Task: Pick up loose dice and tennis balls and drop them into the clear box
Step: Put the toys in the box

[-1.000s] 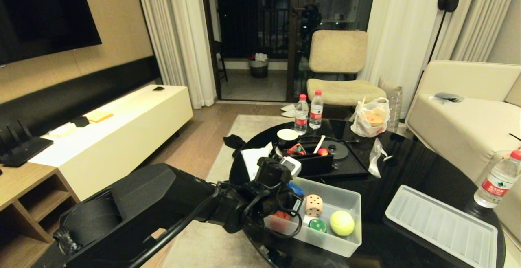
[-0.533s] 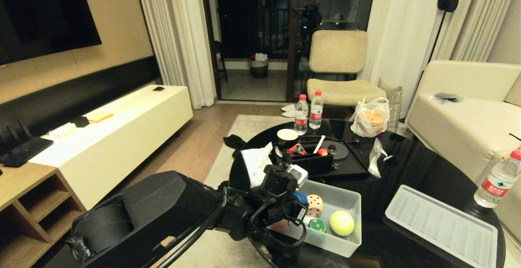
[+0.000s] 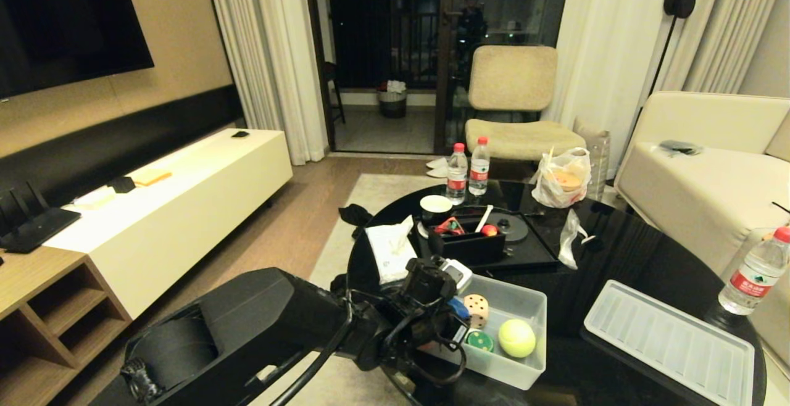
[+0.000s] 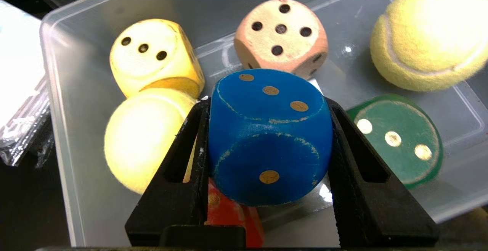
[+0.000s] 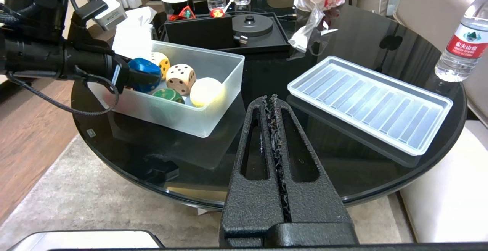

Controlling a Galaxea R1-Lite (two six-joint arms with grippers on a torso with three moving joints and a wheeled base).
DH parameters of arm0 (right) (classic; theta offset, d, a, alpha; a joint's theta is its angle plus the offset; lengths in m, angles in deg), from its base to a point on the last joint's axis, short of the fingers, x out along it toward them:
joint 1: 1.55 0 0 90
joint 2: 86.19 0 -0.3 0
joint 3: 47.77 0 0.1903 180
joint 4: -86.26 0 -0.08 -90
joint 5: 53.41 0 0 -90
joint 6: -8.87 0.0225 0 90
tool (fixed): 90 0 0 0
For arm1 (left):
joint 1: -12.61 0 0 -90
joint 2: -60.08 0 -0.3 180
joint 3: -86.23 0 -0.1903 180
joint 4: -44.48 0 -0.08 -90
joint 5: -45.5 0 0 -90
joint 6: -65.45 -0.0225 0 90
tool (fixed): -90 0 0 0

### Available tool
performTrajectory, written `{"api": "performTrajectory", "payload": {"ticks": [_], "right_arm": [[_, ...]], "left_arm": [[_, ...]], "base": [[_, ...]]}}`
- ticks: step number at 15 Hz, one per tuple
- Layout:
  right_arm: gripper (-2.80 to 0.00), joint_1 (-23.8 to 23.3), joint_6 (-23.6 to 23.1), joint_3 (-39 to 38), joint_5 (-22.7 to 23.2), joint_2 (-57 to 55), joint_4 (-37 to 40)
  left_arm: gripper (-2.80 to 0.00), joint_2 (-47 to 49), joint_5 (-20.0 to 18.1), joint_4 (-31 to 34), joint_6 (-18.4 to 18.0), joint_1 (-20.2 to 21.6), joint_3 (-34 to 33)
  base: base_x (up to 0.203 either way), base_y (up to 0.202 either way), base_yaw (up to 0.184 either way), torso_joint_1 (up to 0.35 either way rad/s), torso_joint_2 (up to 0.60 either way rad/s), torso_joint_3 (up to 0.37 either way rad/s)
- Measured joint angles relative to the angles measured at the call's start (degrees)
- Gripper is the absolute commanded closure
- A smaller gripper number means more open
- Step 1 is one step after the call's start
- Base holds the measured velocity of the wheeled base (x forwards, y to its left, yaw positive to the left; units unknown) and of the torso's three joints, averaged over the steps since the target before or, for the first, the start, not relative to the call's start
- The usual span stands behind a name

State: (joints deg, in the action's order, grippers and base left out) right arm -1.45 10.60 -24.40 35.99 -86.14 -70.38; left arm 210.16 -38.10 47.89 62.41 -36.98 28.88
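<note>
Blue rounded die pinched in left gripper.

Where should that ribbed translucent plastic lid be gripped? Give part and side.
Probably pinch the raised rim of the ribbed translucent lid midway along its near long edge, coming straight down: it lies flat on the black glass table, so only the rim offers a lip.

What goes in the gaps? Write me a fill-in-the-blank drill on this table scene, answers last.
1. The left gripper is shut on a ____ die.
2. That die hangs over the clear ____.
3. The box's ribbed lid lies on the ____ table, beside the box.
4. The right gripper has its fingers ____.

Missing words: blue; box; black; shut
</note>
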Motion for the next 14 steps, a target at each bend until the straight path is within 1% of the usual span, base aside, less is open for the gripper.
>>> {"api": "performTrajectory", "payload": {"ticks": [7, 11, 12, 14], "right_arm": [[0.0, 0.0, -0.1, 0.0, 0.0, 0.0, 0.0], [0.0, 0.0, -0.1, 0.0, 0.1, 0.0, 0.0], [0.0, 0.0, -0.1, 0.0, 0.1, 0.0, 0.0], [0.0, 0.0, -0.1, 0.0, 0.1, 0.0, 0.0]], "left_arm": [[-2.8, 0.2, 0.6, -0.1, 0.2, -0.2, 1.0], [-2.8, -2.0, 0.6, -0.1, 0.7, -0.3, 1.0], [0.0, -2.7, 0.7, -0.1, 1.0, 0.0, 0.9], [0.0, -4.2, 1.0, 0.0, 2.6, 1.0, 0.7]], "base": [[0.0, 0.0, 0.0, 0.0, 0.0, 0.0], [0.0, 0.0, 0.0, 0.0, 0.0, 0.0], [0.0, 0.0, 0.0, 0.0, 0.0, 0.0], [0.0, 0.0, 0.0, 0.0, 0.0, 0.0]]}}
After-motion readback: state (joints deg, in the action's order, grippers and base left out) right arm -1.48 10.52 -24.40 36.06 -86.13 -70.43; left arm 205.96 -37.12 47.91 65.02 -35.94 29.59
